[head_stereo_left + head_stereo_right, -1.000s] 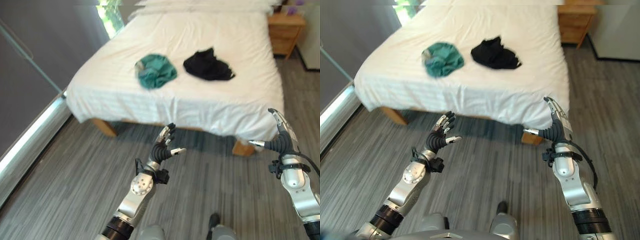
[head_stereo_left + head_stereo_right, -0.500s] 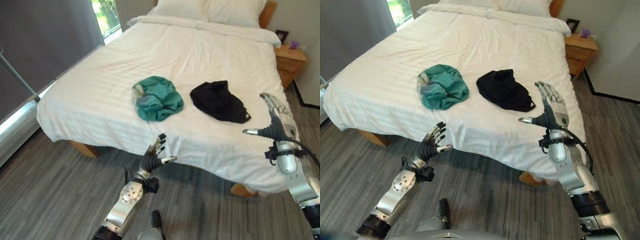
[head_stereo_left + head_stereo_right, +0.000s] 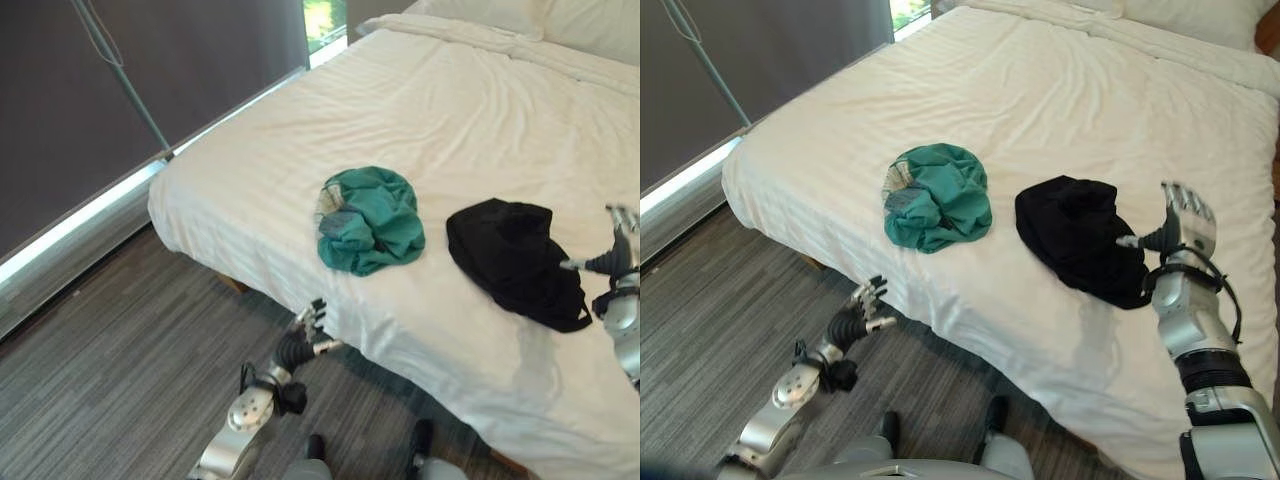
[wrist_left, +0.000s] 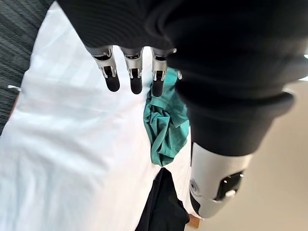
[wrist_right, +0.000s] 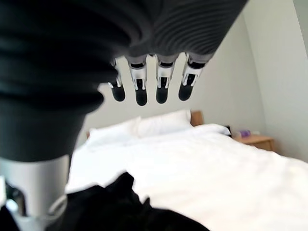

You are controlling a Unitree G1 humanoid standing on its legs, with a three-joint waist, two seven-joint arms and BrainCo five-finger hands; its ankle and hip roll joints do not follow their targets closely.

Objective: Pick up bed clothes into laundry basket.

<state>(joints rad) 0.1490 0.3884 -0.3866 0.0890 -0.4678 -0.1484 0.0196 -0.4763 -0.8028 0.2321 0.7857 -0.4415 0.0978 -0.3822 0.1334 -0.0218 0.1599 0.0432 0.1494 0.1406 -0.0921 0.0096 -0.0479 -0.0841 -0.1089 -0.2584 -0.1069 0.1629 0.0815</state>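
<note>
So the view has closed in on the bed point(image 3: 1060, 90) over the last second. The whole picture shifted, so that's the camera moving up to the bed, not the clothes moving. Both garments lie where they were on the sheet.

Task items:
- green garment point(image 3: 936, 208), crumpled heap near the bed's foot edge, toward the window-side corner.
- black garment point(image 3: 1080, 238), just beside the green one on the bed, apart from it, further from the window side.

Hands:
- right hand point(image 3: 1181, 222) is now up over the bed, just beside the black garment's outer edge. A second ago it was at about the same height, off the foot of the bed. Fingers straight and spread, thumb pointing toward the cloth, nothing held. Its wrist view has the black cloth below and past the fingers point(image 5: 141, 85), no contact that I can see.
- left hand point(image 3: 856, 318) is above mattress height just off the bed's foot edge, over the floor point(image 3: 710, 300), short of the mattress. Fingers relaxed and apart, empty. Its wrist view looks along the fingers at the green garment point(image 4: 166, 126) further up the bed.

Read: approach is basically done and grasping hasn't started. Right hand looks best placed, so black garment is probably first. It needs to come down and curl into the heap. Left hand needs to move forward over the mattress before it can reach the green one.

Can't see a laundry basket from this position, so the drop-off spot is unknown for now.
</note>
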